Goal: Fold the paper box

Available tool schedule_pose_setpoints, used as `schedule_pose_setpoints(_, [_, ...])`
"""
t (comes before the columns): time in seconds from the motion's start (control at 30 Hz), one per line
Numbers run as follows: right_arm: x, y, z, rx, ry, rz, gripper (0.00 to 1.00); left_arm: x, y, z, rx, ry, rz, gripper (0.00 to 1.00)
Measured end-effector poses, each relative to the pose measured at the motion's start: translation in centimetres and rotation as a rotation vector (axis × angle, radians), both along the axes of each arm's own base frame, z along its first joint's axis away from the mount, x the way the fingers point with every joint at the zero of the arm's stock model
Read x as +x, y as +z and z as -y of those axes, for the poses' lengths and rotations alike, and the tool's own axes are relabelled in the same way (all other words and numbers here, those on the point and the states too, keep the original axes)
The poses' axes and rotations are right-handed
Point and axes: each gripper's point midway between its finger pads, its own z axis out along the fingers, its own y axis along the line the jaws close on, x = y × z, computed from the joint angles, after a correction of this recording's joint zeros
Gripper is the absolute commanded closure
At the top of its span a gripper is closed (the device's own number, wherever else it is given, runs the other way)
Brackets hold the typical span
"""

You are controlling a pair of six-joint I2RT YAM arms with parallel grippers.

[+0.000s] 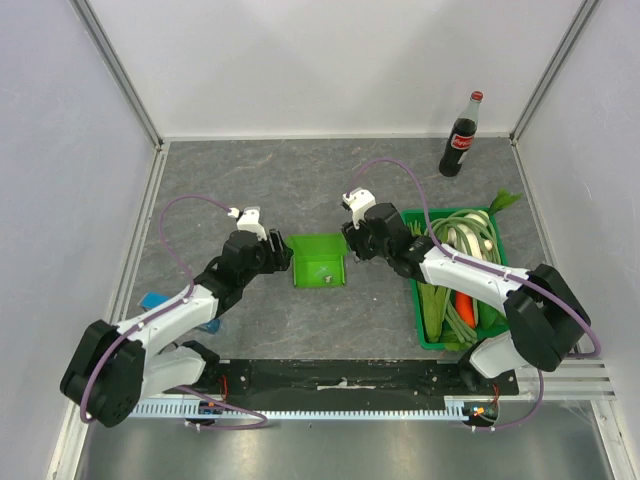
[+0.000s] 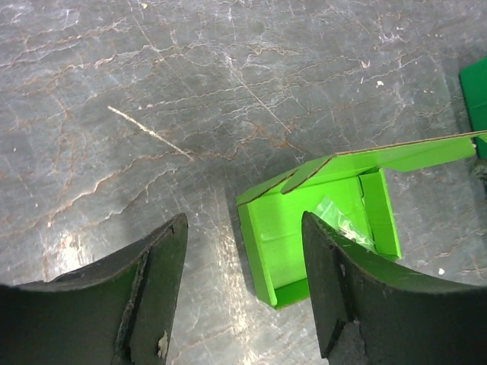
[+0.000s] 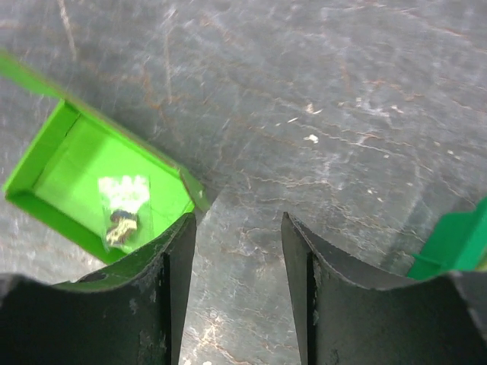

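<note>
Tabletop [image 1: 250,180] is a grey marbled stone-look sheet with pale veins and a few scratches. It's boxed in by plain white walls [image 1: 330,60] on aluminium posts [image 1: 118,68]. Back right corner has a cola bottle [image 1: 462,138] standing upright, red cap and red label, and the white writing on it reads Coca-Cola.

The paper box [image 1: 318,260] sits flat on the table about dead centre, between the two arms. It's open side up with its walls raised and one long flap sticking out, and a little clear bag [image 3: 122,209] is lying inside it.

Left gripper [image 1: 280,252] is just beside the box's left edge, jaws spread, holding nothing. Right gripper [image 1: 352,243] is just off the box's right edge, also spread, with only bare table between the fingers.

Dark-green crate [image 1: 440,345] of vegetables is on the right under the right arm, with a carrot [image 1: 465,308] in it. There's a small blue block [image 1: 152,300] by the left arm.
</note>
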Motion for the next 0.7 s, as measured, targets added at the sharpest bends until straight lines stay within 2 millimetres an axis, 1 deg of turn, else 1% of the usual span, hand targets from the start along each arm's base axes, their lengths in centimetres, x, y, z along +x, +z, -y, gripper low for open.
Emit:
schedule_pose_setpoints(0.07, [-0.3,-0.8,0.0,-0.003,0.072,-0.012,0.46,0.4,-0.5,0.4,0.016,-0.026,0.008,0.37])
schedule_pose_setpoints(0.13, [-0.8,-1.6,0.1,-0.001,0.137,-0.031,0.49,0.7,-0.7,0.8,0.028,-0.055,0.018,0.39])
schedule_pose_setpoints(0.23, [-1.0,-1.6,-0.3,0.012,0.203,-0.032,0.53,1.2,-0.6,1.3,0.037,-0.09,0.051,0.45])
schedule_pose_setpoints(0.27, [-0.9,-1.6,-0.5,0.015,0.219,-0.024,0.55,1.3,-0.4,1.4,0.041,-0.099,0.067,0.5])
schedule_pose_setpoints(0.37, [-0.6,-1.8,-1.1,0.015,0.26,-0.017,0.6,1.8,0.0,1.6,0.052,-0.112,0.098,0.56])
schedule_pose_setpoints(0.53, [-0.7,-2.9,-2.1,0.014,0.312,-0.042,0.66,2.0,-0.9,1.8,0.087,-0.143,0.089,0.59])
schedule_pose_setpoints(0.7, [-0.6,-2.9,-2.4,0.024,0.322,-0.038,0.72,2.0,-1.0,1.8,0.099,-0.151,0.092,0.62])
